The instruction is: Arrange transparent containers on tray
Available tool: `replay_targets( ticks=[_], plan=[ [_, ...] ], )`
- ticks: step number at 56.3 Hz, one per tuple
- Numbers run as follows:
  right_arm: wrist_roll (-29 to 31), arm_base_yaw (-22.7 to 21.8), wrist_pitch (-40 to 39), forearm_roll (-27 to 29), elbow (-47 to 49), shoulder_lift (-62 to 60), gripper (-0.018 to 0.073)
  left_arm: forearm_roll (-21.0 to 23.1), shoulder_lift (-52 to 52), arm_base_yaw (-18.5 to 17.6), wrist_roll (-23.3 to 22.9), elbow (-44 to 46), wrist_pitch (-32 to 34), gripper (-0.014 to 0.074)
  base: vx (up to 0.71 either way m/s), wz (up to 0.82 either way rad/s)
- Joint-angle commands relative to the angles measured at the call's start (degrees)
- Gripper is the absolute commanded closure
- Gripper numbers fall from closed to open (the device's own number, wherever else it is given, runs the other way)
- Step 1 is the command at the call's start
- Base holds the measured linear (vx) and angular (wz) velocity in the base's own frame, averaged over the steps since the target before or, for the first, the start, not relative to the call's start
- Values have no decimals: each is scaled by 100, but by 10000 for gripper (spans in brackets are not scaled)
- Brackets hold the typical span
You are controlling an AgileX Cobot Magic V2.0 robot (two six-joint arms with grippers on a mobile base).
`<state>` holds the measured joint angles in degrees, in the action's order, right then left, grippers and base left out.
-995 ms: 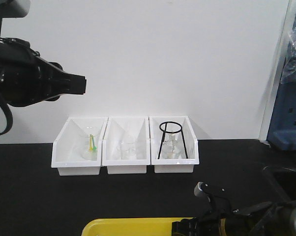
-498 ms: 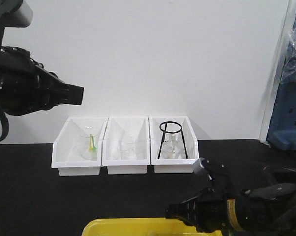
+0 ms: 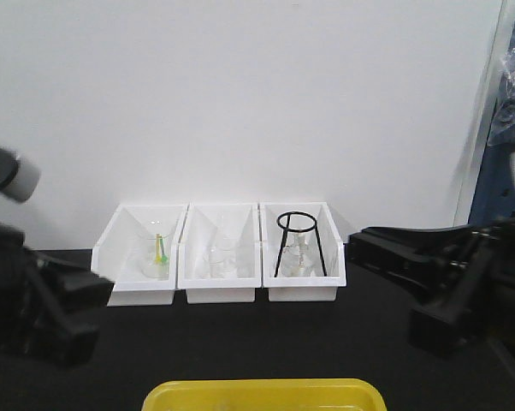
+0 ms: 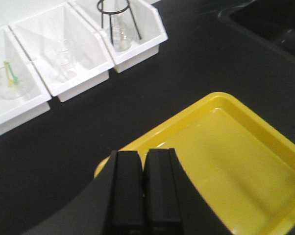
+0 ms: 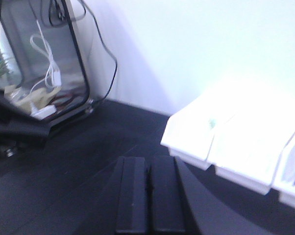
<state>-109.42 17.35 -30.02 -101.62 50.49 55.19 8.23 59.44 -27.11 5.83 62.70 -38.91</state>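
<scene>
The yellow tray [image 3: 262,387] lies at the near edge of the black table, and its floor [image 4: 235,161] shows bare in the left wrist view. The transparent containers are in the white bins. My left gripper [image 4: 143,152] hangs by the tray's far-left corner, jaws pressed together with nothing between them. In the front view it is a blurred dark shape [image 3: 99,287] low on the left. My right gripper [image 5: 148,159] is also shut and empty above bare table, and reaches in from the right [image 3: 358,246], level with the bins.
Three white bins [image 3: 219,287] stand in a row by the wall. The left one holds a clear flask with a green item [image 3: 158,254], the middle clear glassware [image 3: 220,257], the right a black wire stand [image 3: 298,244]. A dark-framed case [image 5: 39,63] stands further off.
The left arm dropped from the upper left to low on the left. The right arm rose from beside the tray to the right, level with the bins.
</scene>
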Motion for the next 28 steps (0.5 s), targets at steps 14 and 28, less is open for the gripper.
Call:
replay_targets(
  ticks=[14, 28],
  plan=[
    [663, -20, 1608, -110, -1132, -1732, 572, 841, -2185, -31, 719, -2566, 2071, 604, 0, 0],
    [663, -20, 1892, -110, -1342, -1807, 572, 841, -2728, -31, 771, -2973, 2311, 604, 0, 0]
  ],
)
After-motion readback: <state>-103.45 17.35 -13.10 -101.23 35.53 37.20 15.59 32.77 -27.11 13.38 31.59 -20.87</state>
